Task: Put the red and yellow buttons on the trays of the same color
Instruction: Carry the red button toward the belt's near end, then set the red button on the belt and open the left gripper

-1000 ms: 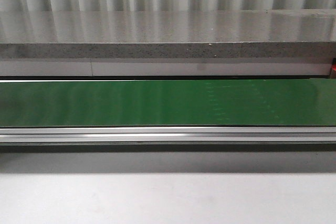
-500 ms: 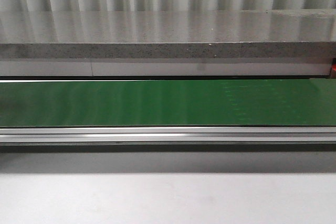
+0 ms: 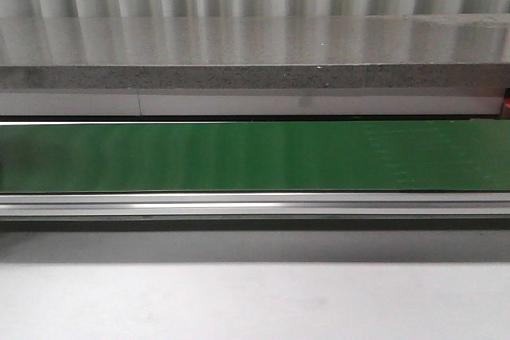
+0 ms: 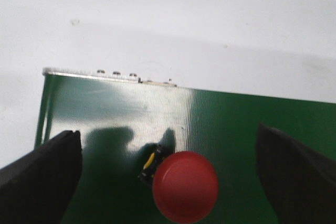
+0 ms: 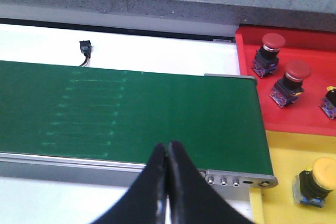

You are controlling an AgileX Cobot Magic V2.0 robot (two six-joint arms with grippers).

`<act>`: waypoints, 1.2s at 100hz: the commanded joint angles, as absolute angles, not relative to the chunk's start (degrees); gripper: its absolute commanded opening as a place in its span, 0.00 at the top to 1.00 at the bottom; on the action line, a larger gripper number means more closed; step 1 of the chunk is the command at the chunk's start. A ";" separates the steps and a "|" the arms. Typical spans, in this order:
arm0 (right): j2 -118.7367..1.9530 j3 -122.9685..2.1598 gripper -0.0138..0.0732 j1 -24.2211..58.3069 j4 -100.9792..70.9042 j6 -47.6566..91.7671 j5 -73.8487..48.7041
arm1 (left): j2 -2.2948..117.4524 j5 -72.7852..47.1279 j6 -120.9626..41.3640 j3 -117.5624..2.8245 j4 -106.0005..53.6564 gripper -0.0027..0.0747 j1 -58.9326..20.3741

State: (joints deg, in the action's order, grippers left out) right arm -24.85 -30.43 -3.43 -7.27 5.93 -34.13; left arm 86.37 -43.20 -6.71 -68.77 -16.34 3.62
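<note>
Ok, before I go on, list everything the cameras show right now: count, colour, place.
conveyor belt: one, green, across the front view, with a silver rail along its near edge
red button: one, on the belt between the left fingers, not gripped
red tray: one, past the belt's end, holding two red-capped buttons and part of a third item at the frame edge
yellow tray: one, beside the red tray, holding one yellow button
stone ledge: one, grey, behind the belt
left gripper: black, open
right gripper: black, shut, empty

text: none readable | labels: none | brands: none | numbers: none | signs: none
</note>
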 commanded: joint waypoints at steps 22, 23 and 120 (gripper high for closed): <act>-25.12 -31.85 0.92 -3.28 -7.32 6.25 -30.38 | 82.06 -38.27 -6.90 -73.31 -17.18 0.14 6.02; -25.12 -31.85 0.92 -3.28 -7.32 6.25 -30.38 | 82.24 -38.27 -6.90 -73.31 -17.18 0.14 6.15; -25.12 -31.85 0.92 -3.28 -7.32 6.25 -30.38 | 100.97 -30.14 -6.81 -73.92 -16.82 0.14 25.42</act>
State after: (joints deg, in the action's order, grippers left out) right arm -24.85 -30.43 -3.43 -7.27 5.93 -34.13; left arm 102.59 -34.37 -6.80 -71.58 -15.98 25.34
